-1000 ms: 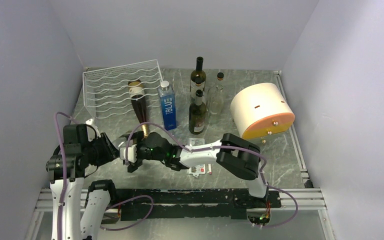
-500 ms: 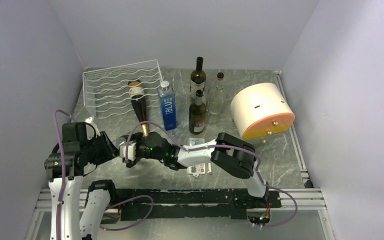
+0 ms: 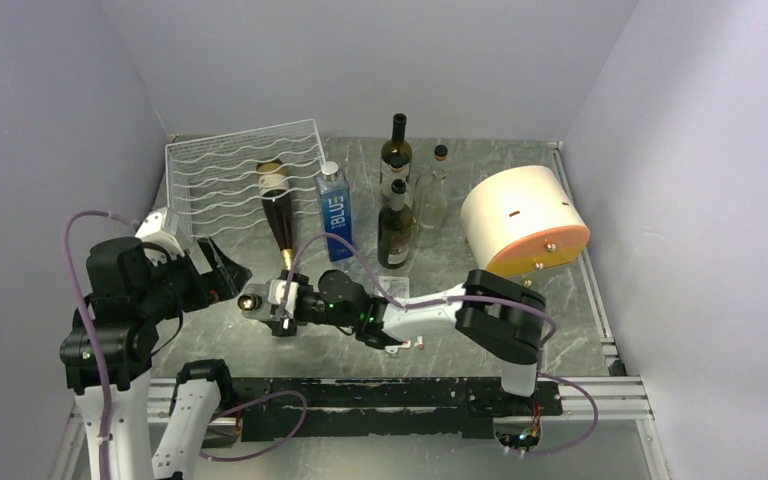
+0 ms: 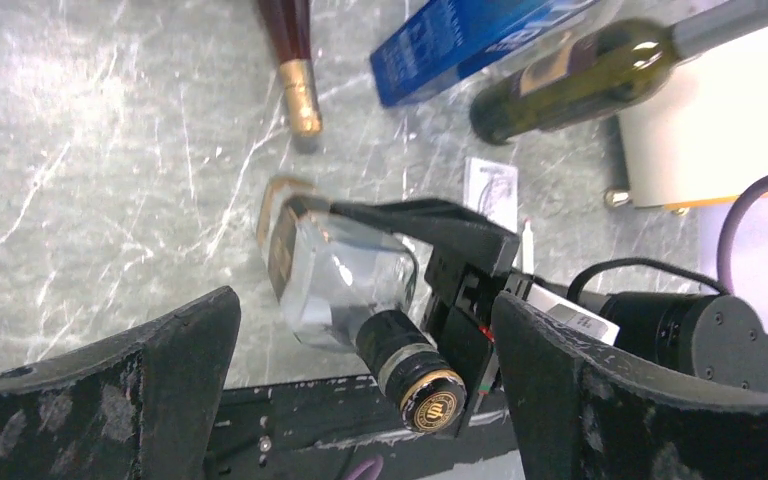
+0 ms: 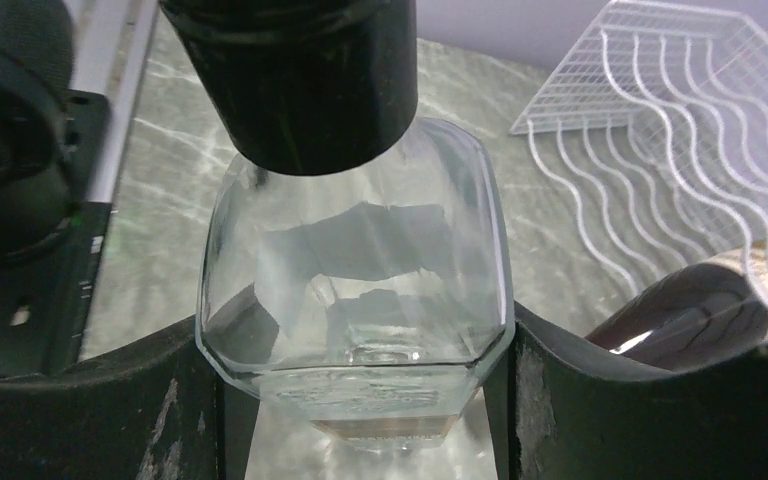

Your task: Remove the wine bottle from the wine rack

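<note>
Right claw point(image 5: 355, 395): closed partway on a clear square bottle point(image 5: 355, 270), one finger against each of two opposite flat faces. The bottle is upright in the grip, black cap point(image 4: 408, 368) pointing up. Cannot tell whether it hangs clear of the table point(image 3: 560, 300) or rests on it.

Left claw point(image 4: 362, 310): jaws spread wide, nothing in them. In the overhead view it stands near the cap but apart from it.

Wine bottle point(image 3: 280, 212): dark red-brown glass, lying on the wine rack point(image 3: 215, 190) toward its right end.
- Base up on the wavy rungs.
- Body slopes out past the rack's near edge.
- Gold-foiled tip point(image 4: 300, 95) appears to rest on the marble-patterned tabletop.
- Neither claw is touching it.
- A blue carton point(image 3: 335, 210) stands upright just beside it on the right.

Progress, as judged from this layout: the removal itself is not done. The wine bottle's heavy end sits on the rungs, so it counts as on the rack. No grip on it has been made.

Left to do:
- Bring a free claw to the neck or lower body. The left one is empty and the nearer to the rack; the right is occupied with the clear bottle.
- Close on the glass.
- Draw the bottle down along its trough toward the near edge until the base clears the wire.
- Set it on bare table.

Watch: the carton is close enough to be knocked if the bottle swings right.
</note>
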`<state>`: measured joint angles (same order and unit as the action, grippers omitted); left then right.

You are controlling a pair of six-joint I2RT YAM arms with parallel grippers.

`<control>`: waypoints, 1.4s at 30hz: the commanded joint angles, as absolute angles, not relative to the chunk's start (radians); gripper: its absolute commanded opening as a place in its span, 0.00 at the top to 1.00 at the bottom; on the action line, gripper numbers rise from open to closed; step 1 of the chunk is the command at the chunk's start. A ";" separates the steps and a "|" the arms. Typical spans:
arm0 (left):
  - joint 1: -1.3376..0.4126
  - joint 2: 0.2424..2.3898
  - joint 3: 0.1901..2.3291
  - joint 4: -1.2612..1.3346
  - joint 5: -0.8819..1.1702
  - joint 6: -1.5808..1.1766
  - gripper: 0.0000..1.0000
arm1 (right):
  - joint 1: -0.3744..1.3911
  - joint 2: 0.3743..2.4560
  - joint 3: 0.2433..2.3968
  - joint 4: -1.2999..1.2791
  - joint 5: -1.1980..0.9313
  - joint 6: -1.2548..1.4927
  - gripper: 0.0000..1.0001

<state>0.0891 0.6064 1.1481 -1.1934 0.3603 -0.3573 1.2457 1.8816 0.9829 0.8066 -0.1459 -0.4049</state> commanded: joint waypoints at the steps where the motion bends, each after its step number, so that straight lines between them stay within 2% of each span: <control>1: 0.084 0.584 1.216 -1.114 0.338 -0.407 0.00 | 1.249 1.764 0.923 0.784 -0.133 -0.250 0.88; 7: 0.084 0.555 1.259 -1.064 0.293 -0.433 0.01 | 1.217 1.621 0.773 0.764 -0.056 -0.139 0.97; 16: 0.084 0.545 1.209 -1.023 0.297 -0.451 0.00 | 1.090 1.449 0.615 0.773 0.142 0.032 1.00; 22: 0.084 0.551 1.186 -1.003 0.314 -0.458 0.00 | 1.029 1.438 0.603 0.779 0.262 0.062 1.00; 29: 0.084 0.572 1.162 -0.962 0.333 -0.471 0.00 | 1.000 1.492 0.649 0.779 0.252 0.054 1.00; 31: 0.084 0.569 1.149 -0.947 0.341 -0.483 0.01 | 1.000 1.494 0.659 0.760 0.252 0.053 0.93; 34: 0.084 0.571 1.136 -0.927 0.358 -0.488 0.00 | 1.000 1.487 0.652 0.758 0.258 0.044 0.72; 39: 0.084 0.554 1.110 -0.924 0.344 -0.501 0.00 | 0.999 1.461 0.658 0.710 0.258 0.035 0.45; 42: 0.084 0.542 1.096 -0.920 0.338 -0.505 0.00 | 1.000 1.434 0.649 0.712 0.258 0.030 0.22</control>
<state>0.0891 0.5636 1.1156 -0.9604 0.3256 -0.4896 1.0042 1.4872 0.6277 0.6891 0.2317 0.0589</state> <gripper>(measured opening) 0.995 0.705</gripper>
